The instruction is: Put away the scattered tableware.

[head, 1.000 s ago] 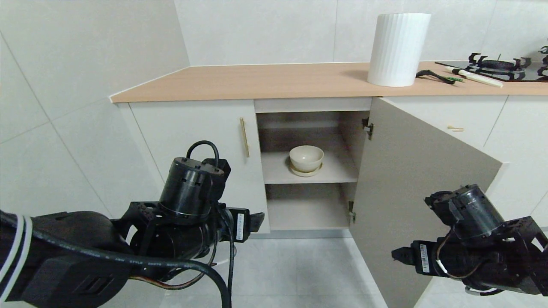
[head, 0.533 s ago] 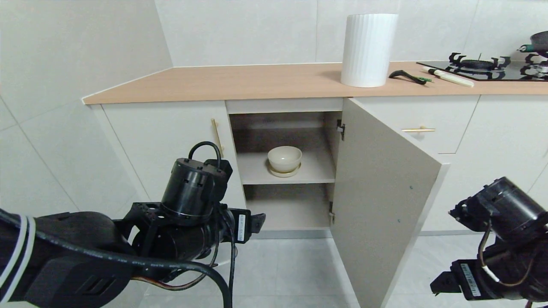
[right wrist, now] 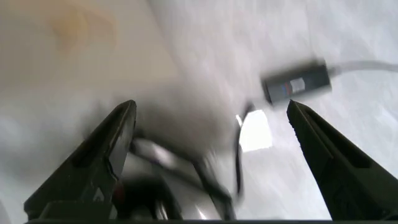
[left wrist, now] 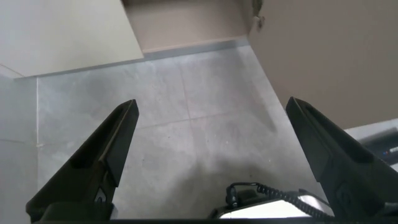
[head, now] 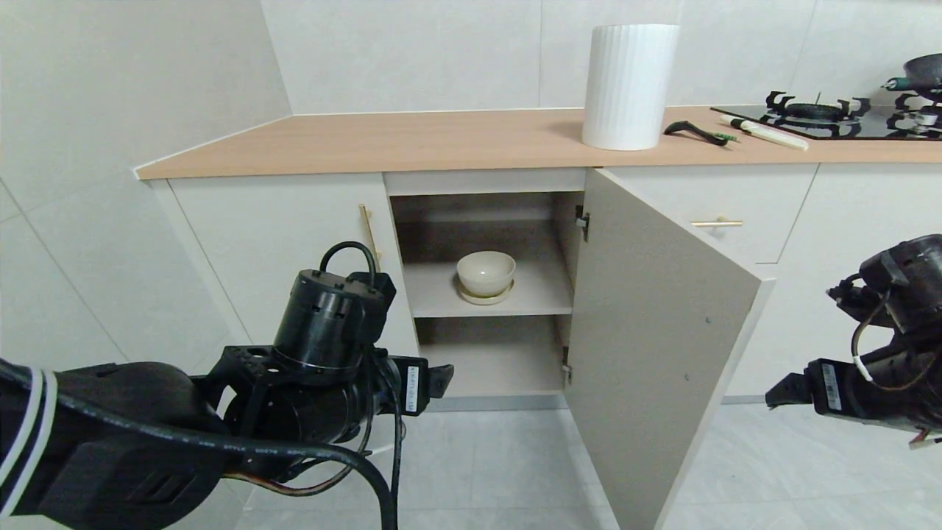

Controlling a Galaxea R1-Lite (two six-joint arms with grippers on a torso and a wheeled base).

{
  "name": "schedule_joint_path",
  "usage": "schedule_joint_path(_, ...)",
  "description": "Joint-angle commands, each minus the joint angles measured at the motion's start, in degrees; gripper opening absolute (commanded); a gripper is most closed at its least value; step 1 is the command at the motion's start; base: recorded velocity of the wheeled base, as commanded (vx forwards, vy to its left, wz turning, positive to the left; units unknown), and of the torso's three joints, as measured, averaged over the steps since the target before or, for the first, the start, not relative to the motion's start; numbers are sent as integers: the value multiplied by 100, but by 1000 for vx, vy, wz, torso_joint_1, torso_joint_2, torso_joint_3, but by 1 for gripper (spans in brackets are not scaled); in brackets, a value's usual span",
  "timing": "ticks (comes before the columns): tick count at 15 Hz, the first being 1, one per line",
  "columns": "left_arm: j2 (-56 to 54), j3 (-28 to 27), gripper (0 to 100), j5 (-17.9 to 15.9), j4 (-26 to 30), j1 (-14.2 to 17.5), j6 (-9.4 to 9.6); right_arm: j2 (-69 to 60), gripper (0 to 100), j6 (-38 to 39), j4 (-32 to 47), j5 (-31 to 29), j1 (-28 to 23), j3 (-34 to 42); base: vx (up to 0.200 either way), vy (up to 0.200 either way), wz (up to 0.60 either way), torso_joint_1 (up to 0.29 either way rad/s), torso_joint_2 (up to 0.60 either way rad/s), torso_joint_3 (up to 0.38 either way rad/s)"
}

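Left claw (head: 441, 379) first: it hangs low in front of the open cabinet's lower left corner, with nothing in it. From my left wrist, that claw (left wrist: 211, 155) has its two fingers (left wrist: 93, 168) spread wide over grey floor tiles (left wrist: 199, 93).

The bowl (head: 485, 271) sits on a saucer (head: 485, 298) about the middle of the upper shelf (head: 548, 298) in the open cabinet. It is higher than my left claw, farther in and off to its right, well apart from it.

Right claw (head: 780, 394) hangs low too, on the far side of the open door (head: 655, 324) from the bowl. The door panel stands between them, so they are well apart. From my right wrist, that claw (right wrist: 211, 162) is just as wide open and grips nothing. What lies under it is too blurred to tell.

Up on the worktop (head: 405, 140), a white ribbed container (head: 629, 85) stands near the front edge, above the open door's hinge side. Just beside it, to the right, lie a black-handled utensil (head: 695, 132) and a pale-handled one (head: 765, 134). The pale one's tip reaches onto the hob (head: 831, 118) at the worktop's right end.

On writing: each claw has a white sticker by it, the left (head: 412, 389) and the right (head: 829, 386), with print too small to read. The lettering along my left arm's cable (head: 243, 450) is too small as well.
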Motion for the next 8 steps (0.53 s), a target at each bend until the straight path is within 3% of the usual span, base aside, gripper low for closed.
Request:
schedule_joint_path(1,-19,9,100,4,-3,-1,-3,545,100,10,-467,47,-427,23,0,0,0,0,0,0)
schedule_joint_path(8,-28,62,100,-5,-275,78,-12,1134,100,89,-1917,521,-251,-21,0,0,0,0,0,0)
